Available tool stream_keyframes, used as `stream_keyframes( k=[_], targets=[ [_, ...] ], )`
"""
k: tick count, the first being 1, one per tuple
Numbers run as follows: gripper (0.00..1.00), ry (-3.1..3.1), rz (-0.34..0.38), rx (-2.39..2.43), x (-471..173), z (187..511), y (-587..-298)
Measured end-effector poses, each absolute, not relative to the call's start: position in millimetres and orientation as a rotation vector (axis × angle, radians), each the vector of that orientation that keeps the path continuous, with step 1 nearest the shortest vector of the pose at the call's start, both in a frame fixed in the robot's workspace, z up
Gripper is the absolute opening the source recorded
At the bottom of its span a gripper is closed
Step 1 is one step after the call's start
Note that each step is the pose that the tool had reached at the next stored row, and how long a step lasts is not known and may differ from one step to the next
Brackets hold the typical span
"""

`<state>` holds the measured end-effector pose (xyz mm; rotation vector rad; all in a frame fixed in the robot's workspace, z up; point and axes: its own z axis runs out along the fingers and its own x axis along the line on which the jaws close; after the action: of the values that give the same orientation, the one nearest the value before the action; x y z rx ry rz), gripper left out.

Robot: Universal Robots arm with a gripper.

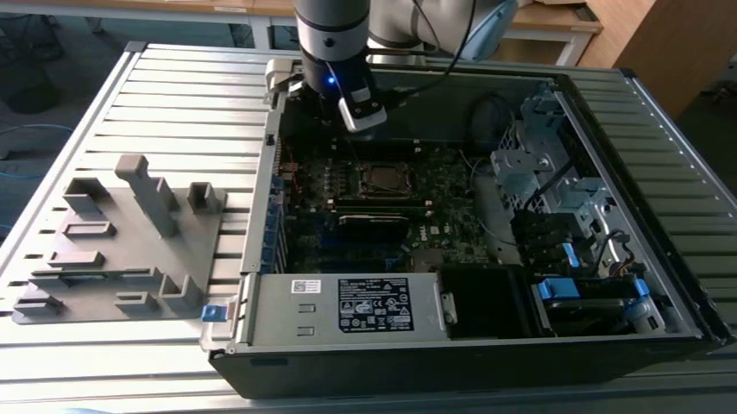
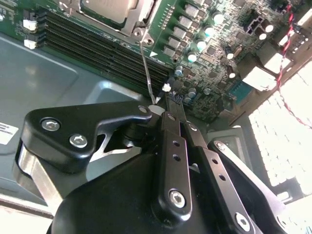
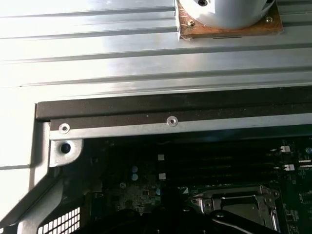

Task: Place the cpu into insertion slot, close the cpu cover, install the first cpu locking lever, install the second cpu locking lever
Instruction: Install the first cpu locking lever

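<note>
Mid-motherboard inside the open computer case (image 1: pixel 461 371) | cpu (image 2: pixel 109 7) flat, grey top up, seated in insertion slot (image 1: pixel 384 179) under lowered cpu cover (image 2: pixel 139 24) | thin locking lever (image 2: pixel 146 63) runs lengthwise from cover's corner toward end effector (image 2: pixel 169 97) | fingers drawn together, lever tip just beside them, grasp unclear

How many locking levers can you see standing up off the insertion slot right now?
1: a thin wire locking lever rising from the insertion slot's corner toward the gripper. A second may be hidden.
</note>
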<state>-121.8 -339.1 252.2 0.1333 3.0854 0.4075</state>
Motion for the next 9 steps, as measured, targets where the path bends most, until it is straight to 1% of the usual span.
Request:
stream_keyframes(
  k=[9],
  targets=[
    [0.11, 3.086, 0.404, 0.133, -103, 252, -339]
  ],
)
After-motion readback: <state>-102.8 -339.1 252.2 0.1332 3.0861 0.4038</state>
